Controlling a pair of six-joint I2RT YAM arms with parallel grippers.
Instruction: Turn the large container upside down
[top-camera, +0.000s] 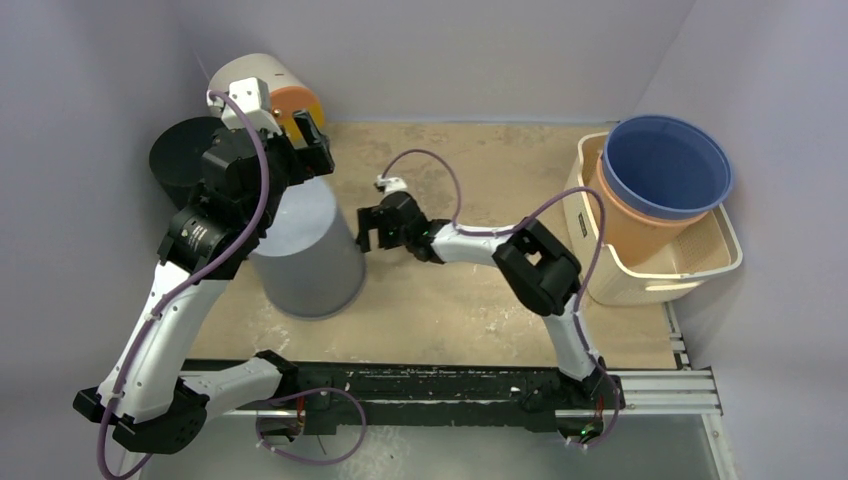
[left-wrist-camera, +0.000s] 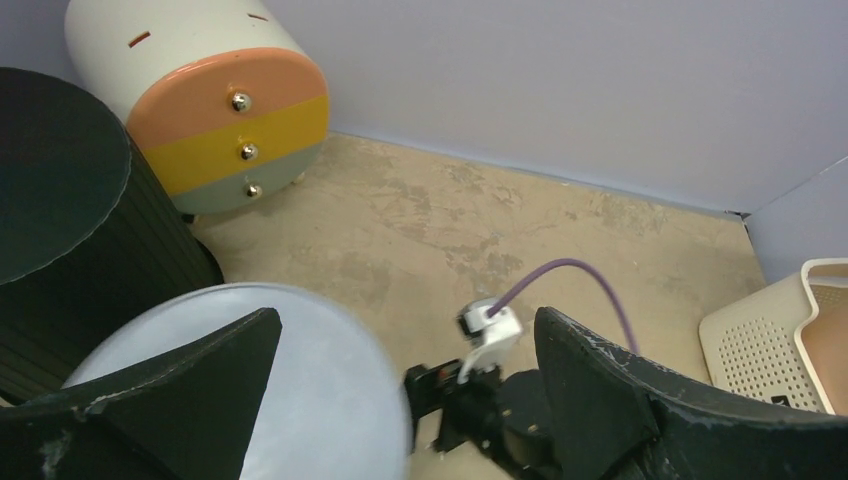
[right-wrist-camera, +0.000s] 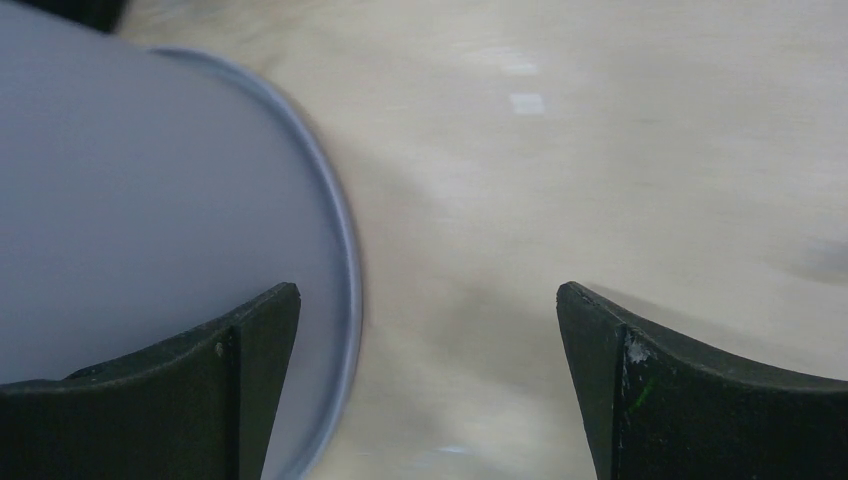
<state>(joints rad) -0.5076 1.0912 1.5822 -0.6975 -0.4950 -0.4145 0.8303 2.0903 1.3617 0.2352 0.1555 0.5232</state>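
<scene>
We judge the flip done, with only the release left.
Our left gripper (top-camera: 312, 140) hangs spread and empty over the large grey container (top-camera: 305, 250), which stands mouth-down left of centre. Our right gripper (top-camera: 363, 229), also spread, sits just beside it. Next we must back away without nudging it.

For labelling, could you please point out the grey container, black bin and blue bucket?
grey container (top-camera: 310, 258): top external view, side wall.
black bin (top-camera: 183, 150): top external view, top face.
blue bucket (top-camera: 662, 165): top external view, inside bottom.
</scene>
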